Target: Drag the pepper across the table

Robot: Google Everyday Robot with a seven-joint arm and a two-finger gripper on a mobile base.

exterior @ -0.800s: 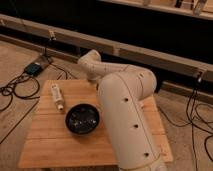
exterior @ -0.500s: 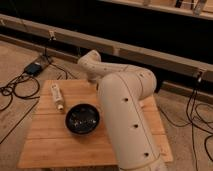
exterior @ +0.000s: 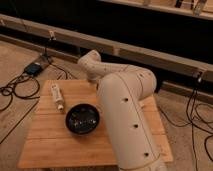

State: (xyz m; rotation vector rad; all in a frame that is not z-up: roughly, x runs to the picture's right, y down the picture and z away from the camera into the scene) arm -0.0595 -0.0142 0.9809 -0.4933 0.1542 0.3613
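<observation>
White arm hides its gripper at the far edge of the wooden table

Pale and bulky, the robot's arm (exterior: 127, 115) rises from the lower right of the camera view and bends back at a rounded joint above the far edge of the table (exterior: 55, 147). The gripper is out of sight behind that joint and the thick link below it, so I cannot tell how far it is open or whether it has hold of anything.

To the left of the arm, the pepper (exterior: 57, 96), a slim whitish container, lies on its side on the planks near the table's left far corner, apart from the arm. A black bowl (exterior: 82, 119) sits upright near the middle of the tabletop, just beside the arm's big link and a little nearer the camera than the pepper, without touching it.

On the floor to the left, dark cables (exterior: 17, 92) loop around a small bluish box (exterior: 34, 67). More cables (exterior: 197, 117) trail down the right side. A long pale rail (exterior: 150, 55) runs behind the table.
</observation>
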